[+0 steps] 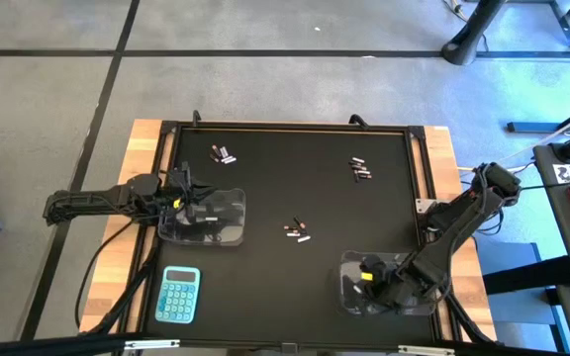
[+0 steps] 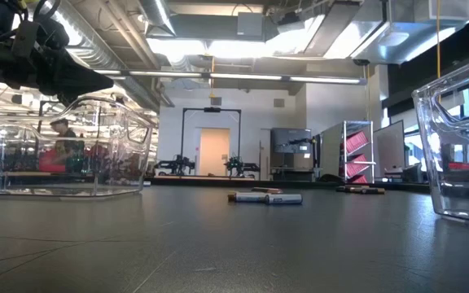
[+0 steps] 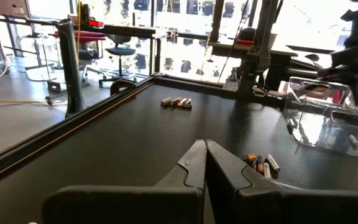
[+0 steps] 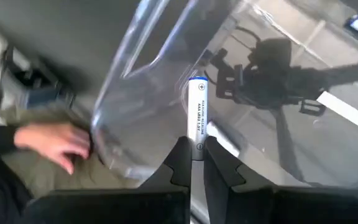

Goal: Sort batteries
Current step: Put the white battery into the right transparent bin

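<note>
Our right hand [image 4: 192,163] is pinched shut on a silvery-white battery [image 4: 198,115], over the clear tub [image 1: 354,282] at the table's [image 1: 295,178] near right. Left hand [image 3: 205,163] is fully closed, holding nothing, above the other clear tub [image 1: 228,220] on the left side. Loose batteries lie in three clusters on the dark table: far left [image 1: 225,154], far right [image 1: 360,169], centre [image 1: 296,231]. Blue calculator [image 1: 178,295] sits at near left. A person's hand [image 4: 53,143] shows in our right wrist view.
</note>
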Tool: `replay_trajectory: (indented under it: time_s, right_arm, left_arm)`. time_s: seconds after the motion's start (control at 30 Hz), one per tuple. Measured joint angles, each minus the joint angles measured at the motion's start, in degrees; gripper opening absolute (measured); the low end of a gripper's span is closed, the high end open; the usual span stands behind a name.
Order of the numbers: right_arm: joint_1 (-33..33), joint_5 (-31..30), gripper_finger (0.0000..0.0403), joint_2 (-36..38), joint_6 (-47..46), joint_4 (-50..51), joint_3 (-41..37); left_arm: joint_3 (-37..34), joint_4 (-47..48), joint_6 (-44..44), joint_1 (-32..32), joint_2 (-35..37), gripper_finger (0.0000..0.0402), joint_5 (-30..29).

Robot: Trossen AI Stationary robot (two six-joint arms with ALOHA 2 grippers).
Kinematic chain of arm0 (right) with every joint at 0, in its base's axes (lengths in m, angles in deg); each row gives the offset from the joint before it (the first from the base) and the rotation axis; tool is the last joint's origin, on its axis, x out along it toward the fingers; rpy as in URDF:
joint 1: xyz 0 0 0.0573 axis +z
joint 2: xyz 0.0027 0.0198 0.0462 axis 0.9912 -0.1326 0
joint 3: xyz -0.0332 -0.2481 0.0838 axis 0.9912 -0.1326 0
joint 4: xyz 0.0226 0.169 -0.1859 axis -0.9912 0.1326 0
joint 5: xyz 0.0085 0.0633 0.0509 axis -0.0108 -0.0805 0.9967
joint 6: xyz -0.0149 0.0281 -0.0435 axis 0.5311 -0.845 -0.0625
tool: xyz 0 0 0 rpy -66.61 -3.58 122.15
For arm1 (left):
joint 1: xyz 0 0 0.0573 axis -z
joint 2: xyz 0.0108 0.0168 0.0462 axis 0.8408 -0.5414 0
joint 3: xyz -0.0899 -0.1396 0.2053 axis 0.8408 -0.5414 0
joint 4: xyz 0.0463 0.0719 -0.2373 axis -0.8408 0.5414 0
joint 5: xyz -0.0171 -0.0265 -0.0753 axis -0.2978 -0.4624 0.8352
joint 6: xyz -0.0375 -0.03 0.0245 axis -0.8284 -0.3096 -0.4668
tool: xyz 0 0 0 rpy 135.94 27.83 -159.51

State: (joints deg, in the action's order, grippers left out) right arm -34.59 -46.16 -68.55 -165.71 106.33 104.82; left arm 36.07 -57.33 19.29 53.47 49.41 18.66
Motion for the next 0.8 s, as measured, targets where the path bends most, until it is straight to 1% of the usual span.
replay_trajectory:
  time_s: [0.07, 0.17, 0.3, 0.5, 0.67, 0.73, 0.8]
  right_arm:
    - [0.0, 0.7, 0.0014, 0.0, -4.8, -2.9, -2.2]
    - [0.2, 1.6, 0.0014, 0.0, -10.3, -3.5, -4.4]
    - [0.2, 1.6, 0.0015, 0.0, -14.3, -3.5, -7.1]
    - [-0.8, 4.0, 0.0017, 0.0, -14.4, -6.7, -10.8]
    - [-1.4, 4.8, 0.0019, 0.0, -13.2, -7.4, -12.0]
    - [-1.4, 5.0, 0.0027, 0.0, -13.1, -7.4, -12.0]
    - [-1.4, 5.1, 0.0046, 0.0, -13.1, -7.4, -12.0]
  left_arm:
    - [0.0, 0.0, 0.0, 0.0, 0.0, 0.0, 0.0]
    - [0.0, 0.0, 0.0, 0.0, 0.0, 0.0, 0.0]
    - [0.0, 0.0, 0.0, 0.0, 0.0, 0.0, 0.0]
    - [0.0, 0.0, 0.0, 0.0, 0.0, 0.0, 0.0]
    - [0.0, 0.0, 0.0, 0.0, 0.0, 0.0, 0.0]
    - [0.0, 0.0, 0.0, 0.0, 0.0, 0.0, 0.0]
    - [0.0, 0.0, 0.0, 0.0, 0.0, 0.0, 0.0]
